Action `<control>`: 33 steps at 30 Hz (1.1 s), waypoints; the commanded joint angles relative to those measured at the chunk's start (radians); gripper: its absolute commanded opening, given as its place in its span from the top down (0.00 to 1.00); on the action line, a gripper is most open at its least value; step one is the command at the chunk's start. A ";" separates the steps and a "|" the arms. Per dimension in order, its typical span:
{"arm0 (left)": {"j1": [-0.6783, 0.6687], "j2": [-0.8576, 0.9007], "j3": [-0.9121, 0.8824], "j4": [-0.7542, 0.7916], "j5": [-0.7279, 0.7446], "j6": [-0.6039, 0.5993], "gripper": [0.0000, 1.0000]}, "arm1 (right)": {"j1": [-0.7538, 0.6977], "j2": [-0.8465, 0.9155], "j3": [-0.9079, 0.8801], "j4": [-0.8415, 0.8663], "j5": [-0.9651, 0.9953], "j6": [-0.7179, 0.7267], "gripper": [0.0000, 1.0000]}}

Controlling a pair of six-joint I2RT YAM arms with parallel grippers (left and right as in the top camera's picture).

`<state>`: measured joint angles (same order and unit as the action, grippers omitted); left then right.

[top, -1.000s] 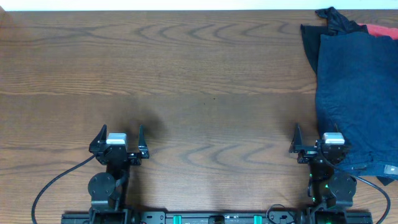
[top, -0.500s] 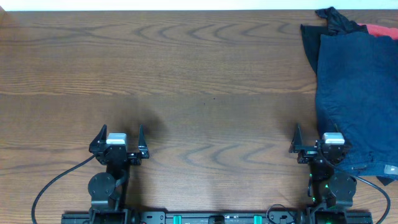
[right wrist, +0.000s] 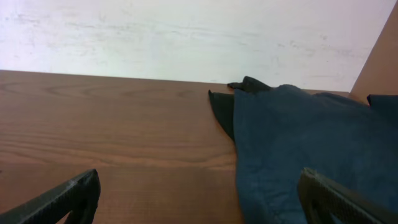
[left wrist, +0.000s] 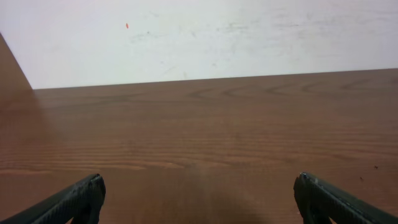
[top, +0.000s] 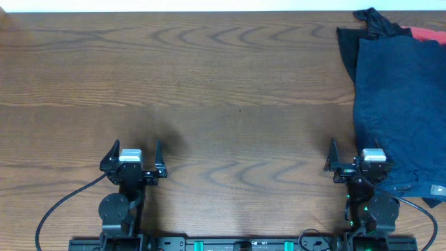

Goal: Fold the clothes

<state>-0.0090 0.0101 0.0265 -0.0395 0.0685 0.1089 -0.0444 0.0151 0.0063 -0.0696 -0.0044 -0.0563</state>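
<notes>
Right at the starting line, by the look of it. No fold to be seen anywhere on the clothes (top: 390, 150): heaped loose at the far right edge of the table (top: 209, 77), dark blue denim (top: 404, 90) on top, a black piece (top: 373, 21) and a sliver of red (top: 425, 33) poking out behind. Everything left to do, then: pulling one garment clear, spreading it flat, folding.

Over to the left gripper (top: 136, 146): down at the near edge, jaws spread wide apart, holding nothing, touching nothing, well apart from the heap.

And the right gripper (top: 355, 146): equally wide apart, empty, just beside the heap's near corner, one finger over the cloth's edge from above. Actual contact impossible to tell.
</notes>
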 commanded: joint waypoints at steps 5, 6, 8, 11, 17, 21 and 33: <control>0.004 -0.006 -0.023 -0.023 0.021 0.006 0.02 | -0.007 -0.003 -0.001 -0.005 -0.007 -0.001 0.01; 0.004 -0.006 -0.023 -0.023 0.021 0.006 0.02 | -0.007 -0.004 -0.001 -0.004 -0.007 -0.001 0.01; 0.004 -0.006 -0.023 -0.023 0.021 0.006 0.02 | -0.007 -0.004 -0.001 -0.004 -0.007 -0.001 0.01; 0.004 -0.006 -0.023 -0.023 0.021 0.006 0.02 | -0.007 -0.004 -0.001 -0.004 -0.007 -0.001 0.01; 0.004 -0.006 -0.023 -0.023 0.021 0.006 0.02 | -0.007 -0.004 -0.001 -0.004 -0.007 -0.001 0.01; 0.004 -0.006 -0.023 -0.022 0.021 0.006 0.02 | -0.007 -0.004 -0.001 -0.005 -0.007 -0.001 0.01; 0.004 -0.006 -0.023 -0.022 0.021 -0.072 0.02 | -0.007 -0.004 -0.001 -0.004 -0.011 -0.001 0.01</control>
<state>-0.0090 0.0101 0.0265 -0.0395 0.0685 0.0933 -0.0444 0.0151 0.0063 -0.0696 -0.0074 -0.0563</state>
